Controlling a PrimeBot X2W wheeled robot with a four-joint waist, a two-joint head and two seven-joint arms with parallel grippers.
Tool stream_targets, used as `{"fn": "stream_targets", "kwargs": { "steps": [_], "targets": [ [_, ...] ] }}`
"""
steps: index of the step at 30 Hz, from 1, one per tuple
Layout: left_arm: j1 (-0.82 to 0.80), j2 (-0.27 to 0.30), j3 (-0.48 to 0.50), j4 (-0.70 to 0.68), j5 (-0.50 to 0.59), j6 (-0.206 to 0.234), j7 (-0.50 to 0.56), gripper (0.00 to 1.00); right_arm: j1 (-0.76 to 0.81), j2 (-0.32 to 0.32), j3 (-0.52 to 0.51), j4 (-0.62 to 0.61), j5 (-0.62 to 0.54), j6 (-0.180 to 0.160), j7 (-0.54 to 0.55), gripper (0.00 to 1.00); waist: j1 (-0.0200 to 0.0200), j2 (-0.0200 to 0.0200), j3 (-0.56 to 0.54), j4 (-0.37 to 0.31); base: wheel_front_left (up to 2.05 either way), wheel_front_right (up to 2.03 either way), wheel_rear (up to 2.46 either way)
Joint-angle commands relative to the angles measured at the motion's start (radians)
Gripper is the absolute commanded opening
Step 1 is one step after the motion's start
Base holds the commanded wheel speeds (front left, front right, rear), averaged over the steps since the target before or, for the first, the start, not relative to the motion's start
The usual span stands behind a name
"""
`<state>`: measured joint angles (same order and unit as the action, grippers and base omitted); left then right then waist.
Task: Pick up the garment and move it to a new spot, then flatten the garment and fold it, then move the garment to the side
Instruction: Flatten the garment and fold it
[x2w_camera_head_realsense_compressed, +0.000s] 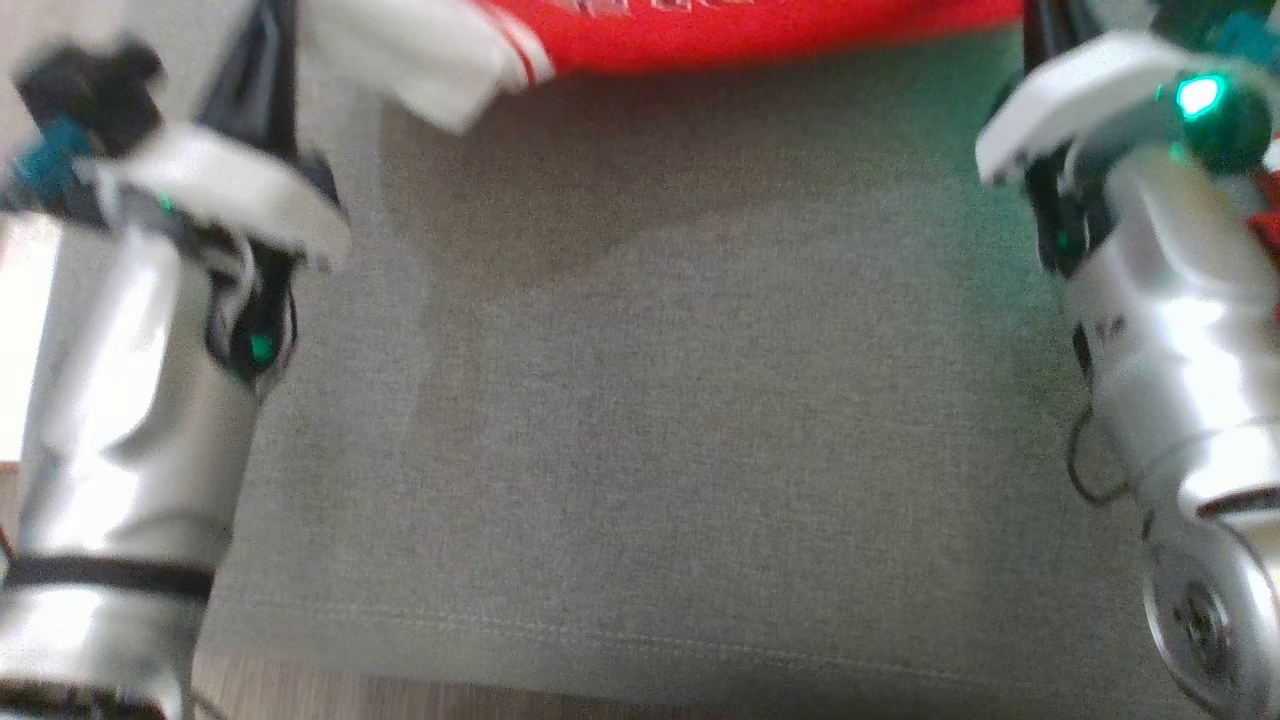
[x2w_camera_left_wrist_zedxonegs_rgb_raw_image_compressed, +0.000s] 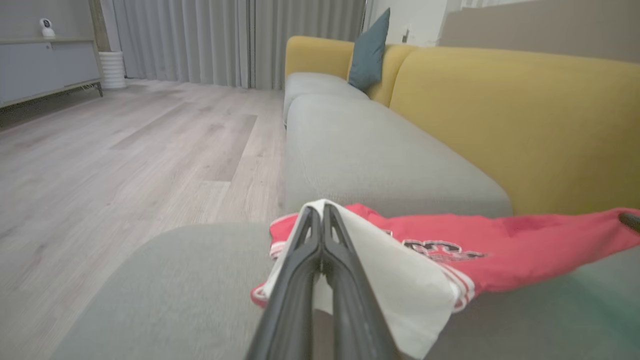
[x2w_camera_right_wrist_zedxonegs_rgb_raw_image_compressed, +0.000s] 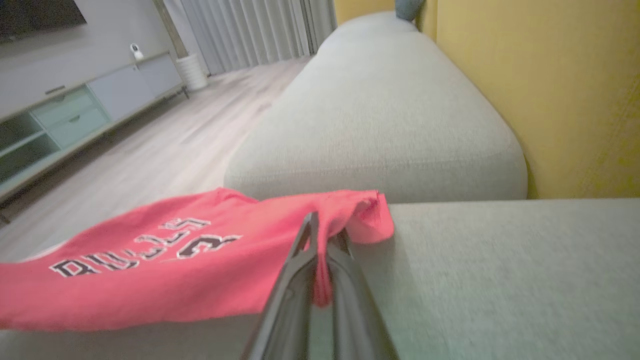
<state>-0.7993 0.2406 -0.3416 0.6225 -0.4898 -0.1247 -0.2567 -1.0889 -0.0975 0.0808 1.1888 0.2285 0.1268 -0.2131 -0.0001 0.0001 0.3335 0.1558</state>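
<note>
The garment (x2w_camera_head_realsense_compressed: 720, 30) is a red jersey with dark lettering and a white, red-striped sleeve (x2w_camera_head_realsense_compressed: 430, 60). It hangs stretched between both grippers, just above the grey seat cushion (x2w_camera_head_realsense_compressed: 650, 450), at the top of the head view. My left gripper (x2w_camera_left_wrist_zedxonegs_rgb_raw_image_compressed: 321, 215) is shut on the white sleeve (x2w_camera_left_wrist_zedxonegs_rgb_raw_image_compressed: 400, 285), and the red body (x2w_camera_left_wrist_zedxonegs_rgb_raw_image_compressed: 525, 245) trails off to the right. My right gripper (x2w_camera_right_wrist_zedxonegs_rgb_raw_image_compressed: 314, 225) is shut on a bunched red edge of the garment (x2w_camera_right_wrist_zedxonegs_rgb_raw_image_compressed: 165, 270), whose lettered front spreads to the left. In the head view both pale forearms flank the cushion.
The yellow sofa back (x2w_camera_left_wrist_zedxonegs_rgb_raw_image_compressed: 525, 125) rises behind the cushions, with a teal pillow (x2w_camera_left_wrist_zedxonegs_rgb_raw_image_compressed: 369, 50) further along. The cushion's front edge (x2w_camera_head_realsense_compressed: 600, 650) runs along the bottom of the head view. Wooden floor (x2w_camera_left_wrist_zedxonegs_rgb_raw_image_compressed: 125, 150), a low cabinet (x2w_camera_right_wrist_zedxonegs_rgb_raw_image_compressed: 75, 115) and grey curtains (x2w_camera_left_wrist_zedxonegs_rgb_raw_image_compressed: 225, 40) lie beyond.
</note>
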Motion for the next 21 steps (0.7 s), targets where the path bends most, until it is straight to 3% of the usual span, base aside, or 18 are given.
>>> {"fn": "stream_targets", "kwargs": {
  "steps": [1, 12, 21],
  "targets": [
    [0.007, 0.068, 0.010, -0.038, -0.012, -0.006, -0.005, 0.00, 0.016, -0.002, 0.034, -0.020, 0.018, 0.004, 0.019, 0.00, 0.0001, -0.0001, -0.050, 0.003, 0.00, 0.00, 0.00],
    [0.231, 0.169, -0.126, -0.101, -0.108, -0.006, 0.001, 0.00, 0.224, -0.094, 0.221, -0.067, 0.162, 0.004, 0.235, 0.00, 0.0001, -0.0001, -0.177, -0.002, 0.00, 0.00, 0.00],
    [0.336, 0.255, -0.228, -0.231, -0.188, -0.006, 0.083, 0.00, 0.345, -0.183, 0.350, -0.179, 0.269, 0.004, 0.384, 0.00, 0.0001, -0.0001, -0.241, -0.009, 0.00, 0.00, 0.00]
  ]
}}
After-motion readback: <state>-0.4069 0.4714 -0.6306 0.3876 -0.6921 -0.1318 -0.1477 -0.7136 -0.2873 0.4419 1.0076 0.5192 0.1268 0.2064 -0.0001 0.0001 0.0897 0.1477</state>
